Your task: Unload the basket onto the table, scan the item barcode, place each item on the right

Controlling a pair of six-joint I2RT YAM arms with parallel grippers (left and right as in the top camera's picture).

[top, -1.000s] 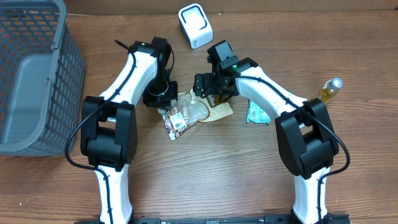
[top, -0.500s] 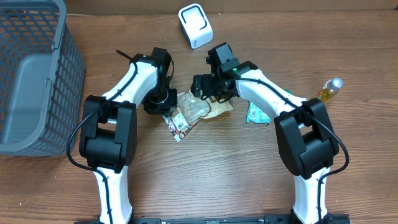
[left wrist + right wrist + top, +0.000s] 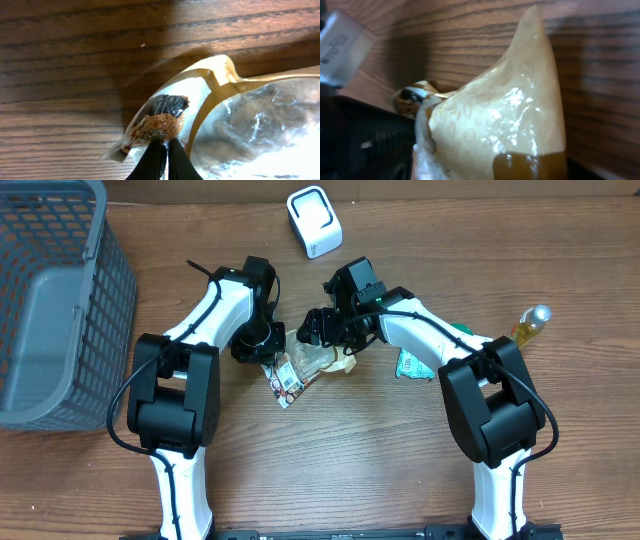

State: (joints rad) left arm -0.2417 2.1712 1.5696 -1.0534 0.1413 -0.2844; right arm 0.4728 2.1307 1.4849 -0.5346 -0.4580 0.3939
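Overhead, the clear snack packet [image 3: 305,360] lies on the counter [image 3: 350,460] between the two arms, just below the white scanner [image 3: 314,222]. In the left wrist view the left hand [image 3: 164,146] is clenched on the packet's corner, probably to pin it for a handover. The right hand [image 3: 318,332] sits over the opposite edge; whether it grips, I cannot tell

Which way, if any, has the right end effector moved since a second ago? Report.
Yes. The right end effector shifted left and away from the white scanner, toward the left arm.
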